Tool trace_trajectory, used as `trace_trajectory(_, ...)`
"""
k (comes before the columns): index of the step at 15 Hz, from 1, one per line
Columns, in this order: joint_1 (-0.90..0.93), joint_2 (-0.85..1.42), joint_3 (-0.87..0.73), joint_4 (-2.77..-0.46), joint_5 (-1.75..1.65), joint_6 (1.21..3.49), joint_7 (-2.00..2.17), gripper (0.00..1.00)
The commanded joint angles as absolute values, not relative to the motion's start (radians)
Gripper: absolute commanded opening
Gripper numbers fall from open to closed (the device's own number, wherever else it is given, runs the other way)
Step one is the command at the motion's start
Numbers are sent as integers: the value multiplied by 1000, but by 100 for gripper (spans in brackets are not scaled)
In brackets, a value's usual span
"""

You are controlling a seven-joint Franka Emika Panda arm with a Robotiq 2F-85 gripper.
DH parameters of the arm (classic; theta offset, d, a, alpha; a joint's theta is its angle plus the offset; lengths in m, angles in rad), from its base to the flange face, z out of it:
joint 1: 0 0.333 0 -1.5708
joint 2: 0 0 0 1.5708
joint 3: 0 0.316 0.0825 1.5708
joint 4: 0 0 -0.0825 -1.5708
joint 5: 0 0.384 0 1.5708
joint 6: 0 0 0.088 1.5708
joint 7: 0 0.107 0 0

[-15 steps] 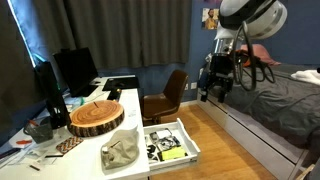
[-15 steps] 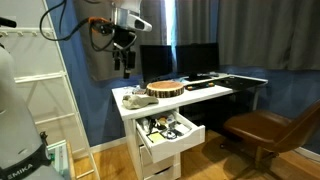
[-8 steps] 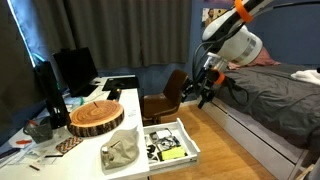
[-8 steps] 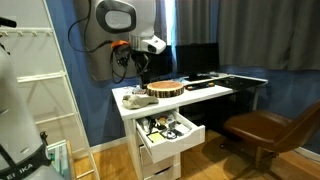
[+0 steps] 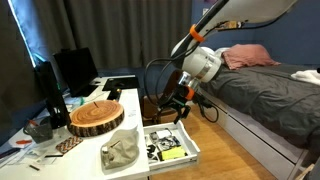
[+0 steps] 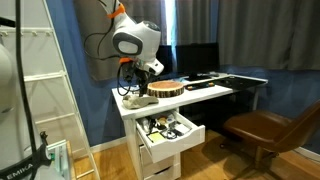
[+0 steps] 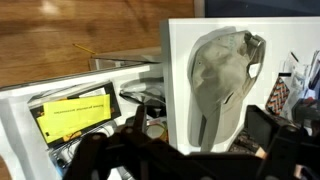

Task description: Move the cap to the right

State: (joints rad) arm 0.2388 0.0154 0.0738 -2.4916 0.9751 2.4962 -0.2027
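The cap (image 5: 120, 152) is a crumpled grey-beige cloth cap on the front corner of the white desk (image 5: 128, 104), beside the open drawer. It also shows in an exterior view (image 6: 133, 98) and fills the upper right of the wrist view (image 7: 222, 75). My gripper (image 5: 171, 106) (image 6: 138, 88) hangs above the open drawer, to the right of the cap and apart from it. In an exterior view it is just above the cap. In the wrist view its dark fingers (image 7: 200, 138) stand wide apart and hold nothing.
An open drawer (image 5: 176, 141) full of small items juts from the desk front. A round wood slab (image 5: 97, 117) lies behind the cap, with monitors (image 5: 70, 70) further back. A brown chair (image 5: 165, 95), a bed (image 5: 270, 90) and a white rack (image 6: 40, 100) stand around.
The arm has swung down from high over the bed side towards the desk. The gripper now hangs low by the cap and drawer. The cap has not moved.
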Motion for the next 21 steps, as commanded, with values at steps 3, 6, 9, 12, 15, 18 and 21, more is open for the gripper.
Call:
trace_trajectory(3, 211, 123, 142, -2411, 968, 2471, -218, 100)
trace_trajectory(6, 208, 149, 144, -2388, 968, 2466, -225, 100)
trace_trajectory(9, 208, 149, 144, -2385, 968, 2465, -226, 100)
trace_trajectory(12, 207, 149, 144, -2385, 968, 2464, -226, 100)
trace_trajectory(15, 207, 149, 144, -2384, 968, 2464, -226, 100)
trace_trajectory(18, 181, 219, 149, -2314, 1067, 2481, -276, 100)
trace_trajectory(21, 154, 288, 149, -2247, 1125, 2463, -321, 100)
